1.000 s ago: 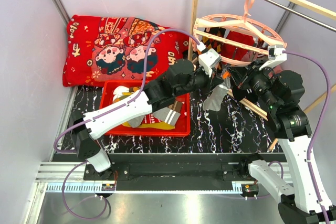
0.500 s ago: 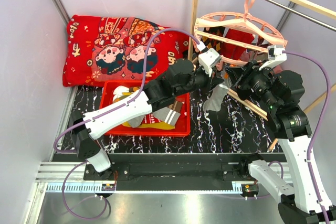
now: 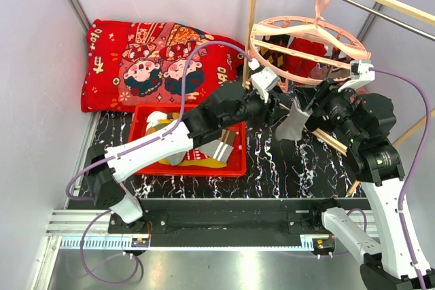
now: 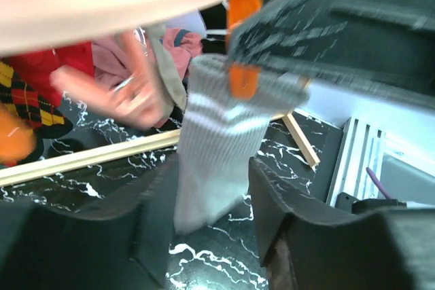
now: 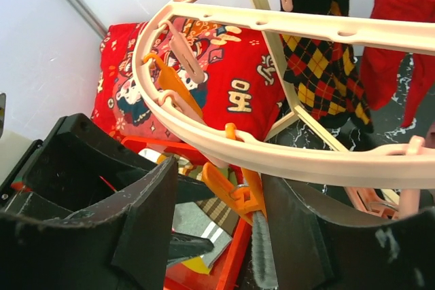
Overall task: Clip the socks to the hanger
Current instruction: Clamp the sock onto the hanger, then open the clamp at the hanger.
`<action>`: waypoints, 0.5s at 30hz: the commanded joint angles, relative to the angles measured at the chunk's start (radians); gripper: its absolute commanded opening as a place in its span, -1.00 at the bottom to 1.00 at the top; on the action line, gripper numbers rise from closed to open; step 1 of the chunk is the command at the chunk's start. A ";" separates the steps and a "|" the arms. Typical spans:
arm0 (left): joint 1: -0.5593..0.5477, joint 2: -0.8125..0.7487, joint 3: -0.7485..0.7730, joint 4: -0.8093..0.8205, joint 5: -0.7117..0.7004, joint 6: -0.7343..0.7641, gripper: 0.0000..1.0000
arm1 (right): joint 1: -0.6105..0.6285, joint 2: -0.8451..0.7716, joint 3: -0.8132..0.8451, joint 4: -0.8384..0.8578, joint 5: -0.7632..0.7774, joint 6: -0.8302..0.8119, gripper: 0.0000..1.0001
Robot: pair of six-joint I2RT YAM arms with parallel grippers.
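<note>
A grey sock with white stripes [image 3: 292, 123] [image 4: 217, 147] hangs from an orange clip [image 4: 242, 81] [image 5: 238, 191] on the pale-pink hanger [image 3: 257, 30] [image 5: 306, 161]. My left gripper [image 3: 277, 110] [image 4: 214, 215] is open, its fingers either side of the sock's lower end without pinching it. My right gripper [image 3: 314, 110] [image 5: 217, 229] is open too, straddling the orange clip just under the ring. An argyle sock [image 5: 319, 73] and a red sock [image 5: 401, 39] hang on the hanger's far side. More socks [image 3: 204, 151] lie in the red basket [image 3: 204, 171].
A big red cartoon-print cushion [image 3: 149, 59] lies behind the basket. A wooden rack pole [image 3: 253, 5] stands upright beside the hanger, and a wooden slat [image 3: 333, 142] lies low on the right. White walls close in on both sides.
Both grippers have opened. The left one let go of the grey sock, which now hangs from the orange clip and has swung slightly right.
</note>
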 commanded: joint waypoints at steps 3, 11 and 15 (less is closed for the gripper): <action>0.072 -0.106 -0.123 0.214 0.088 -0.057 0.20 | 0.002 -0.013 -0.004 0.036 0.080 -0.016 0.23; 0.157 -0.080 -0.184 0.409 0.255 -0.120 0.36 | 0.004 -0.022 -0.005 0.034 0.116 -0.032 0.28; 0.175 -0.034 -0.193 0.504 0.324 -0.163 0.47 | 0.002 -0.024 -0.007 0.031 0.117 -0.036 0.29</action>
